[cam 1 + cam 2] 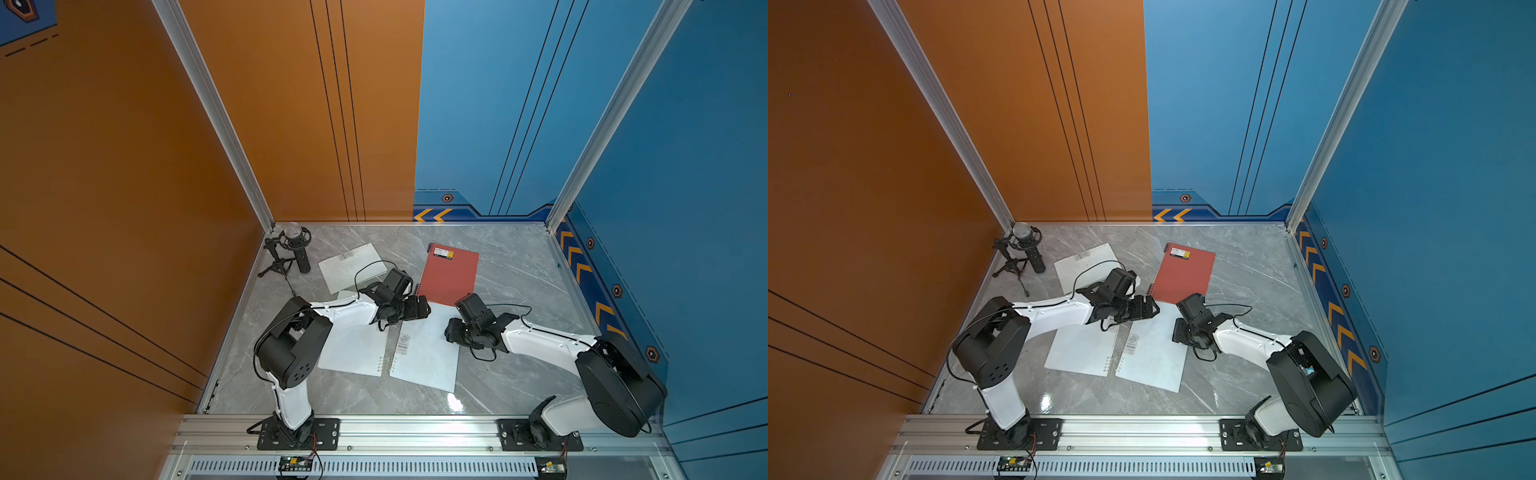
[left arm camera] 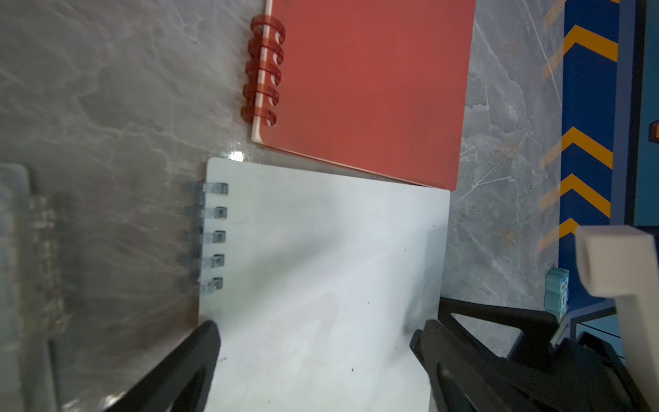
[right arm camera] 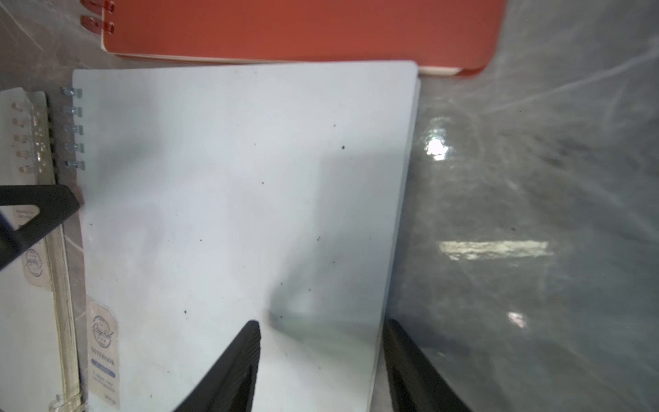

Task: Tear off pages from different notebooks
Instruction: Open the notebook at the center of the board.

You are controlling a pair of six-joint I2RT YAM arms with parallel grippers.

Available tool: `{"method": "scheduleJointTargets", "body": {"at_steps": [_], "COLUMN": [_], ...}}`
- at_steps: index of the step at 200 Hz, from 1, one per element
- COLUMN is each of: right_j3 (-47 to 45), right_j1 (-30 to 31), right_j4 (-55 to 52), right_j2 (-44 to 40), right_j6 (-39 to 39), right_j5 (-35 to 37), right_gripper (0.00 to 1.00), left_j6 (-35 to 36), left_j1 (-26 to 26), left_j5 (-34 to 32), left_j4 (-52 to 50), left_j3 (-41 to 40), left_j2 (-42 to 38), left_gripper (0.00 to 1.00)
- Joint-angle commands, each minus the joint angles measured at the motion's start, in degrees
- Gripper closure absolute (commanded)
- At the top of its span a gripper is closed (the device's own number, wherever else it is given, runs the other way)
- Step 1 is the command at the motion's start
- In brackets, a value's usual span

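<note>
Both jaws gape; three white notebooks, one red notebook lie flat.

Right claw parted, straddling white notebook edge; red notebook beyond.

The left arm rises from its base, folds at a raised elbow and runs its forearm nearly level toward the middle. The left gripper has its jaws spread wide. The right arm reaches inward the same way, with its wrist bent. The right gripper seems to point downward, with its jaws partly apart. The two grippers are near each other and apart.
</note>
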Motion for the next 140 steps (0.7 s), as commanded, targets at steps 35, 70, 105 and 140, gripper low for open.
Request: {"method": "scheduleJointTargets", "body": {"at_steps": [35,70,105,140], "right_j3": [-0.6,0.5,3.3,6.3], "right_j1": [0.3,0.2,0.3,0.3], "right_j4": [3.2,2.7,0.0,-2.4], "right_j2": [-0.1,-1.1,-2.4,-3.2], "right_j6": [2.2,2.0,0.5,-0.9], "right_j5": [-1.3,-1.2,-1.3,-1.1], "right_gripper": [0.50,0.54,0.56,0.56], "left_j6": [-0.3,-0.3,-0.5,-0.4], "left_j1": [-0.2,-0.1,0.4,1.3], "left_j5": [-1.2,-1.0,-0.9,-0.8], "left_j4": [-1.4,-1.4,-1.4,-1.4], "left_j3": [-1.6,-1.6,-1.6,-1.6], "left_j2": [-0.5,-0.1,-1.0,-3.1], "left_gripper": [0.09,0.09,0.09,0.04]}}
